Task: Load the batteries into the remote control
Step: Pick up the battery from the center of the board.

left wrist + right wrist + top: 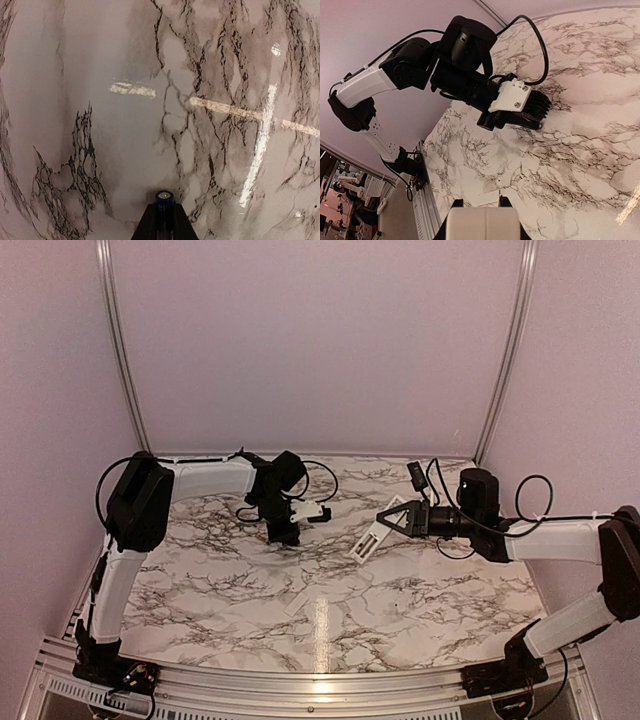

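The table is a marble-patterned slab, white with dark veins, glossy enough to carry a bright glare near the middle of its near edge. Pale lilac walls close it in on the far, left and right sides. Two aluminium posts rise from the far corners. A metal rail runs along the near edge, where both arm bases are bolted at the corners.

Seen close from the left wrist, the surface shows pale streaks across the veining.

The left gripper points down just left of the table's middle, toward the far edge. Its fingers are clamped on a battery, whose metal end faces the wrist camera.

The right gripper reaches in from the right edge with its fingers closed on the remote control. The remote control sits right of the middle, tilted, its free end pointing toward the near left corner. I cannot tell whether that end touches the marble.

The two grippers are near each other but apart. The widest open stretch of marble lies across the near half, between the bases, broken only by a small white flat piece near its centre.
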You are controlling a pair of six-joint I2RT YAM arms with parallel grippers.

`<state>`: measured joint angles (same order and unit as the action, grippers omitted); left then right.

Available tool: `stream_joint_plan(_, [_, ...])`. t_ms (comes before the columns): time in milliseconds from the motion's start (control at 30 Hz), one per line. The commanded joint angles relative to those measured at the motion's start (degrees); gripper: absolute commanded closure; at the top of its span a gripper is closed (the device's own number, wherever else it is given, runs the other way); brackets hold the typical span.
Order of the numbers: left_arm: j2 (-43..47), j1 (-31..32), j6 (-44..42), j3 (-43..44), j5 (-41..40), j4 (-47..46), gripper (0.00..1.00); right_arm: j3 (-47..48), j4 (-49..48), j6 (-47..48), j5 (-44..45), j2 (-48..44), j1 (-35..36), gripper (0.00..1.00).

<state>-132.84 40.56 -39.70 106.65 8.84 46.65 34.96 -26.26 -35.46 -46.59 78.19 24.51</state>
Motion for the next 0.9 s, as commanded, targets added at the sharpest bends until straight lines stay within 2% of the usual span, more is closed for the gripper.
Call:
stream_joint_plan(0, [-0.78,1.22,5.10,2.40,3.53,-2.29,1.00,0.71,2.44,1.60,0.93,-2.04,-0.43,1.00])
stream_joint_plan(100, [3.71,1.61,9.34,-2.06,4.32,-6.90,1.00,0.98,4.04,1.41,1.52,-2.38,-0.43,1.00])
stream_joint_plan(233, [15.15,1.80,18.07,-15.53,5.10,-21.86,1.00,0.40,4.09,-1.38,1.58,-0.88,-0.38,1.00])
stream_joint_plan(533, [37.67,2.34,43.88,-38.48,5.18,-46.57,1.00,2.35,6.74,-1.55,2.47,2.83,2.40,1.00])
stream_joint_plan(700, [44.44,5.51,55.46,-45.25,-1.37,-51.97,1.00,4.27,8.71,-1.77,4.62,5.15,4.68,1.00])
stream_joint_plan(833, [46.06,14.86,53.50,-51.68,-14.75,-58.30,1.00,5.49,9.33,-3.93,5.73,8.51,6.07,1.00])
stream_joint_plan(867, [45.66,16.22,53.27,-52.89,-15.71,-60.08,1.00,5.63,9.32,-4.49,5.72,9.32,6.34,1.00])
